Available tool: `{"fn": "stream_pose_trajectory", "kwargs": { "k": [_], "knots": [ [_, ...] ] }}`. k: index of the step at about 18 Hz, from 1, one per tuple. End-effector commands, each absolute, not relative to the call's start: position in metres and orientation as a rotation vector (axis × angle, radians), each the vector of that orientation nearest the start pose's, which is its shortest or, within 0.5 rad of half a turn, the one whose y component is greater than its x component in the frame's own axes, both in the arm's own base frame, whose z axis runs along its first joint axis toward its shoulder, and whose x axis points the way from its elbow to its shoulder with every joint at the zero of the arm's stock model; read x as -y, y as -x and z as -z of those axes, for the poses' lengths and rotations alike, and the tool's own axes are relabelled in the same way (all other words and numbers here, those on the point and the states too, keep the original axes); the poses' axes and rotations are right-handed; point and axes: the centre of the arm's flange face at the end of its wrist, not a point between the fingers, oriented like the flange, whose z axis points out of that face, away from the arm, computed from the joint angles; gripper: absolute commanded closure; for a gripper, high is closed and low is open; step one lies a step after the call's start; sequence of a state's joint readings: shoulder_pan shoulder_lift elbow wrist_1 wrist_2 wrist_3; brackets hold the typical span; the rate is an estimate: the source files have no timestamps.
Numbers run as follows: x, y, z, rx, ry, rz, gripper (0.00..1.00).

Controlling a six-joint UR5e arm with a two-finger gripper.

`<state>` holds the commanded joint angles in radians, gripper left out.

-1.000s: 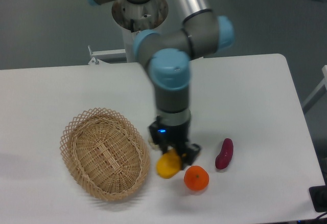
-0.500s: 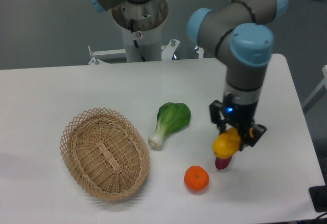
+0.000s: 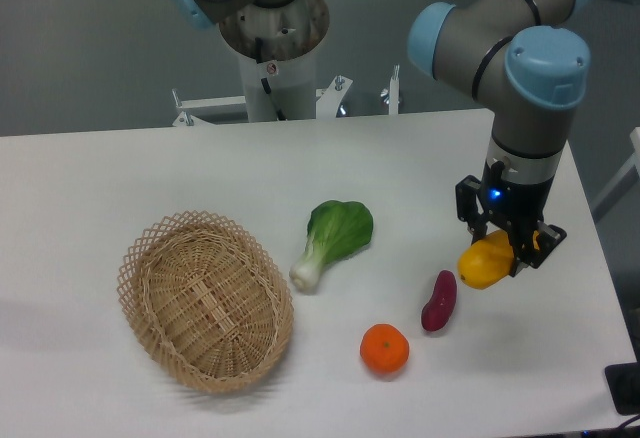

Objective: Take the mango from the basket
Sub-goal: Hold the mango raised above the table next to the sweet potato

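The mango [image 3: 485, 263] is yellow-orange and held in my gripper [image 3: 507, 248], which is shut on it above the right side of the table. It hangs just right of and above the purple sweet potato [image 3: 439, 301]. The woven wicker basket [image 3: 205, 298] sits at the front left of the table with nothing inside it, far from the gripper.
A round orange [image 3: 385, 348] lies near the front edge, left of the sweet potato. A green bok choy [image 3: 333, 239] lies between the basket and the gripper. The arm's base column [image 3: 272, 33] stands behind the table. The table's right edge is close to the gripper.
My gripper carried the mango from beside the basket to the right across the table and a little higher, uncovering the bok choy. The other things have not moved.
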<state>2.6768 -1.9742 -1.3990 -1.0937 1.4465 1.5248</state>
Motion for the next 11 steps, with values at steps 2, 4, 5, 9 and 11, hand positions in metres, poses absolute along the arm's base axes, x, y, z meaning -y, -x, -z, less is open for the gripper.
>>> {"fn": "stream_pose_trajectory", "kwargs": {
  "k": [2, 4, 5, 9, 11],
  "knots": [
    [-0.4293, 0.5334, -0.3909, -0.632, 2.877, -0.303, 0.47],
    [-0.4289, 0.5328, -0.3886, -0.632, 2.879, -0.297, 0.47],
    [-0.4273, 0.5340, -0.3904, -0.628, 2.879, -0.301, 0.47],
    [-0.4245, 0.5351, -0.3961, -0.621, 2.875, -0.314, 0.47],
    [-0.4233, 0.5350, -0.3956, -0.619, 2.877, -0.312, 0.47]
  ]
}}
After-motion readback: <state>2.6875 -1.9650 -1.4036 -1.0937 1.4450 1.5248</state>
